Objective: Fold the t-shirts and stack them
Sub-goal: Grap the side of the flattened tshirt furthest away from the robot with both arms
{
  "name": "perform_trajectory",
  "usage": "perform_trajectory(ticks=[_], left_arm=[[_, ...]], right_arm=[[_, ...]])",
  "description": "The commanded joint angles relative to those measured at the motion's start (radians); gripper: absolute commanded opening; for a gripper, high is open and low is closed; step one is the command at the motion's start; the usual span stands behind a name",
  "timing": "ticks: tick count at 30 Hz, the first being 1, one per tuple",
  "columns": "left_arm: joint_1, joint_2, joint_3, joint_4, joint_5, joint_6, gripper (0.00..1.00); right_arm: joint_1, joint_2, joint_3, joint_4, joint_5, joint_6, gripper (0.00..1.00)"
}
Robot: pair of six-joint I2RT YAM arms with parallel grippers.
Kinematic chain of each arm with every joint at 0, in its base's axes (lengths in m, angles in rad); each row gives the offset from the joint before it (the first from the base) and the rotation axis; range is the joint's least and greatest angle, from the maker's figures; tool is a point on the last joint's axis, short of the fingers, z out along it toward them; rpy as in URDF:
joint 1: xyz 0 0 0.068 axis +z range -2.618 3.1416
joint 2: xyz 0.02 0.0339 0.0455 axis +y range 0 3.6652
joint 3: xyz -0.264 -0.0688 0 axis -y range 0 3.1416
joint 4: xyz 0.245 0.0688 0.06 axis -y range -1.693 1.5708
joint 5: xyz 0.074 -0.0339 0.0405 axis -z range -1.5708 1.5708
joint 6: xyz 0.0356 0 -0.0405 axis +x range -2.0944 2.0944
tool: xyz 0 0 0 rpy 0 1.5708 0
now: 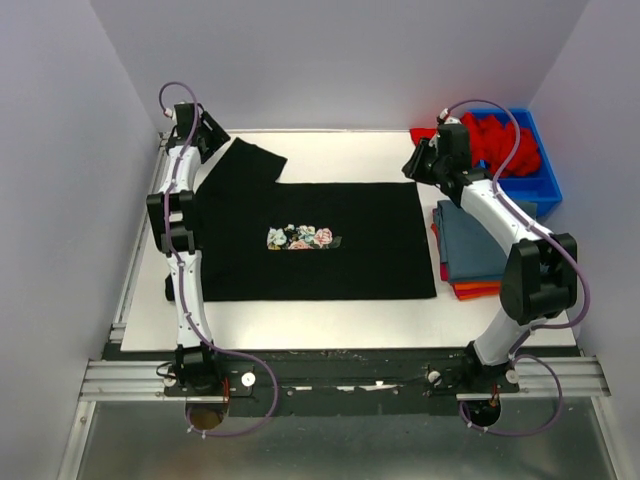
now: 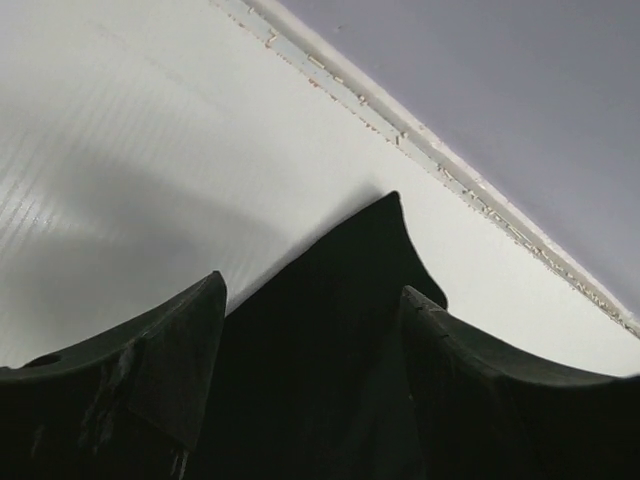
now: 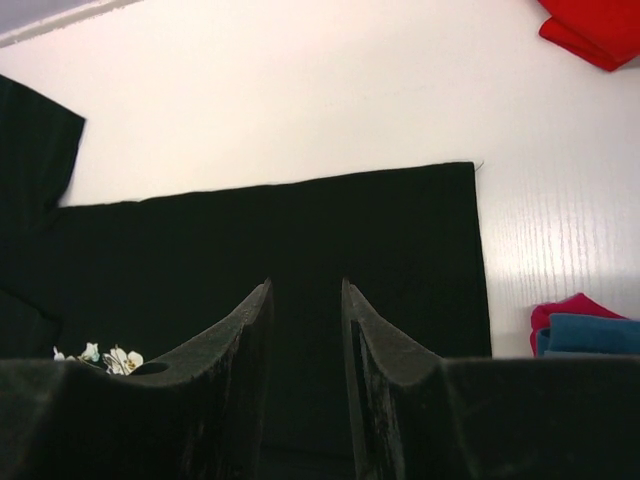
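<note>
A black t-shirt (image 1: 330, 245) with a small floral chest print (image 1: 300, 238) lies flat in the middle of the table, one sleeve (image 1: 248, 160) reaching to the back left. My left gripper (image 1: 210, 135) is low over that sleeve (image 2: 350, 290). Its fingers (image 2: 170, 345) stand wide apart with the sleeve tip between them, open. My right gripper (image 1: 415, 165) hovers at the shirt's back right corner (image 3: 440, 200), its jaws a narrow gap apart with nothing held. A folded stack with a slate-blue t-shirt (image 1: 478, 240) over an orange one (image 1: 478, 291) sits at the right.
A blue plastic bin (image 1: 540, 180) at the back right holds crumpled red t-shirts (image 1: 495, 140), one edge spilling out (image 3: 595, 30). The table's back rail (image 2: 470, 185) runs just beyond the left gripper. The stack's edge (image 3: 590, 332) shows near the right gripper.
</note>
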Motion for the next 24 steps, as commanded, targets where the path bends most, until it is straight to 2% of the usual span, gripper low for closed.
perform_trajectory(ticks=[1, 6, 14, 20, 24], left_arm=[[0.016, 0.081, 0.063, -0.049, 0.062, -0.039, 0.77], [0.018, 0.116, 0.066, -0.055, 0.079, -0.055, 0.76], [0.018, 0.150, 0.058, -0.057, 0.218, -0.078, 0.61], [0.019, 0.138, 0.032, -0.084, 0.250, -0.063, 0.59], [0.024, 0.153, 0.037, -0.077, 0.301, -0.061, 0.45]], right_arm=[[-0.016, 0.032, 0.036, -0.007, -0.021, -0.001, 0.41], [-0.034, 0.047, 0.044, -0.046, -0.030, 0.008, 0.41], [-0.048, 0.069, 0.062, -0.078, -0.056, 0.000, 0.41], [-0.049, 0.101, 0.093, -0.106, -0.080, 0.000, 0.41], [-0.049, 0.118, 0.107, -0.121, -0.085, -0.003, 0.41]])
